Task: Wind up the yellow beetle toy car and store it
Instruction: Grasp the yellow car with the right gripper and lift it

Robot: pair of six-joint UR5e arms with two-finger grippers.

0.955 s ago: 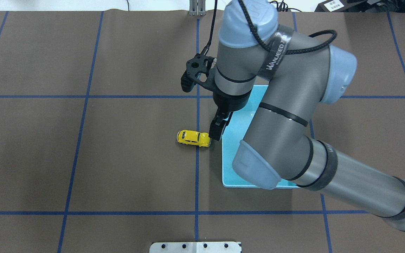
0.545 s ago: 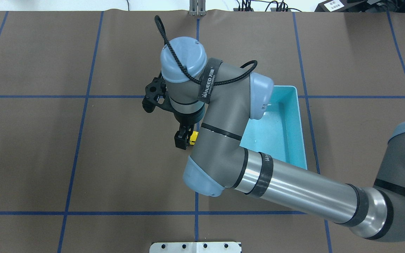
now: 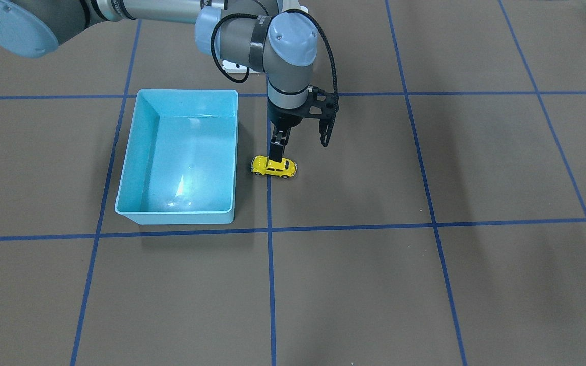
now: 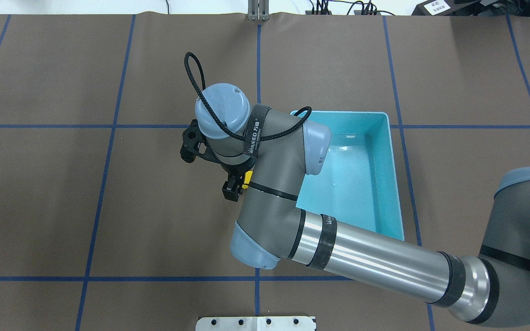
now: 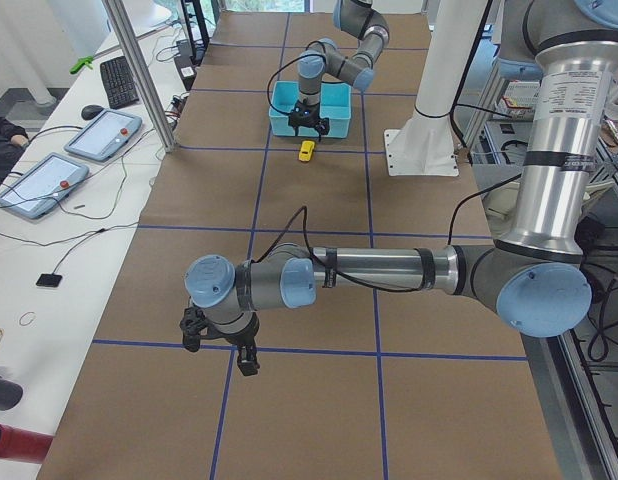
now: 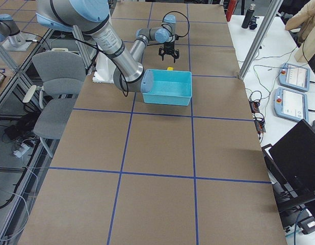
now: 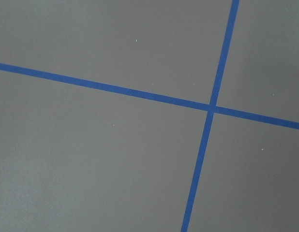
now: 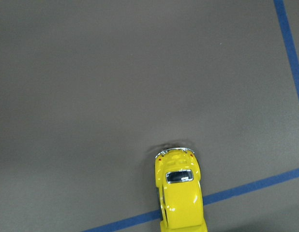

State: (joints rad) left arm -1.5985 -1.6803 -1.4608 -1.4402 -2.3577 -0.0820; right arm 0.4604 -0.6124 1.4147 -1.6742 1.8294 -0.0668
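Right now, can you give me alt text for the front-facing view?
The right pincer points down at the yellow beetle toy car, which stands across a blue tape line beside the empty light blue bin. It is open, not gripping the car.

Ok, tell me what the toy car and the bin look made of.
Toy car: glossy yellow paint with highlights, shiny bumper; metal or hard plastic, unclear. Bin: likely moulded plastic, smooth light blue, glare on its floor.

Blue bin point(image 3: 232, 152) walled yellow beetle toy car point(image 3: 273, 166) on one side, narrow gap between; open counter point(image 3: 374, 168) on remaining sides.
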